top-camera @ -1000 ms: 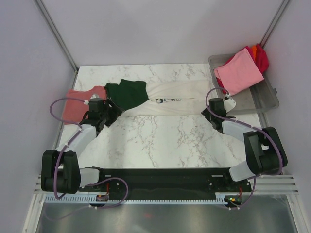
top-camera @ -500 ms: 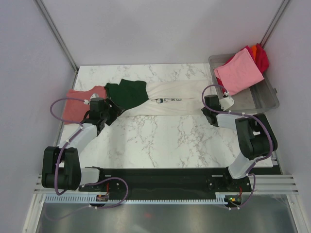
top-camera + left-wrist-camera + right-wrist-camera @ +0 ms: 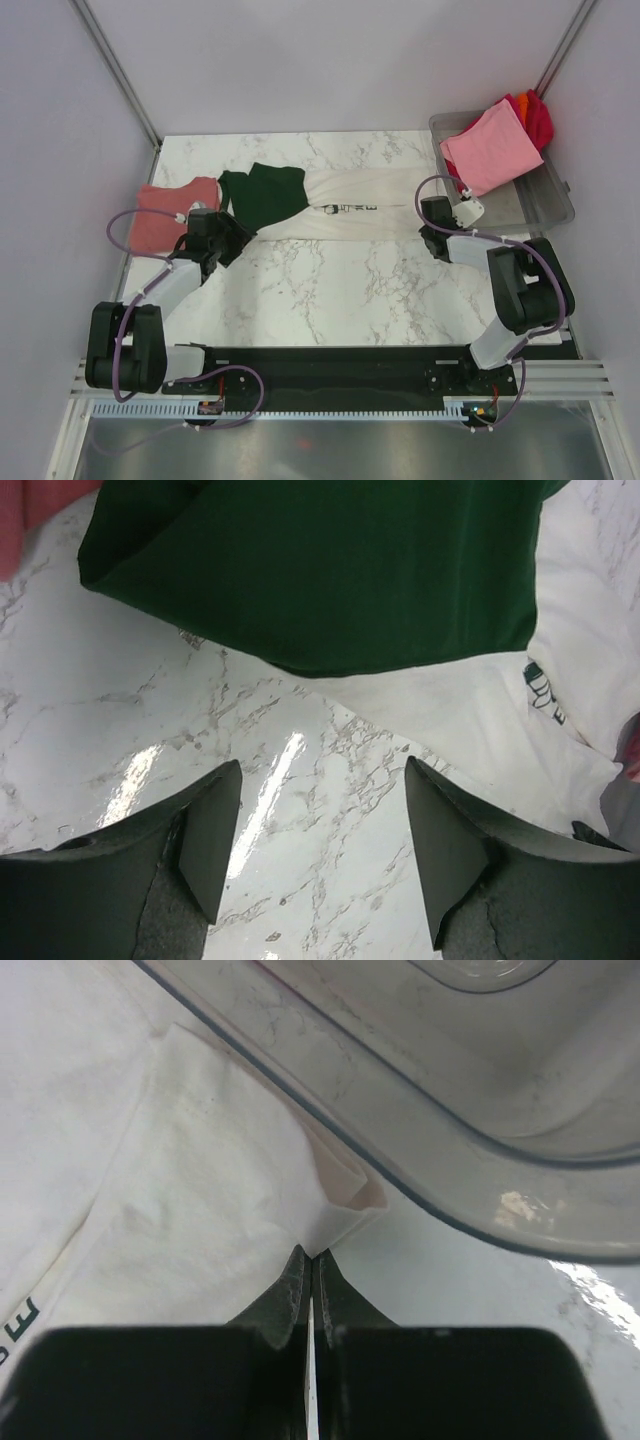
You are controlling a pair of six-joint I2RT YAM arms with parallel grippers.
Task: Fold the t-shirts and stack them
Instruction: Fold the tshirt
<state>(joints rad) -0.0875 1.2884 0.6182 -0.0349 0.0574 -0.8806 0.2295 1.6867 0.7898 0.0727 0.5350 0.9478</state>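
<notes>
Cream-white cloth t-shirt with small black chest print (image 3: 350,212), drawn out into a long band across the middle of the white marbled counter (image 3: 330,290). Over its left end, a rumpled dark green cloth t-shirt (image 3: 265,190); touching that at the far left, a dusty brick-red cloth t-shirt (image 3: 165,212), folded into a rough rectangle. At the cream shirt's right corner, the right hand (image 3: 310,1257), pressed together and apparently pinching the cloth edge, just beside the wall of a clear plastic bin (image 3: 540,200) with a pink cloth (image 3: 490,150) draped over its far side. Near the green hem, the left hand (image 3: 320,780), spread wide and empty, low over bare counter. By the look of it: only the red shirt folded, no stack begun. Probably early in folding the cream shirt, with green yet to be flattened, folded and piled.
</notes>
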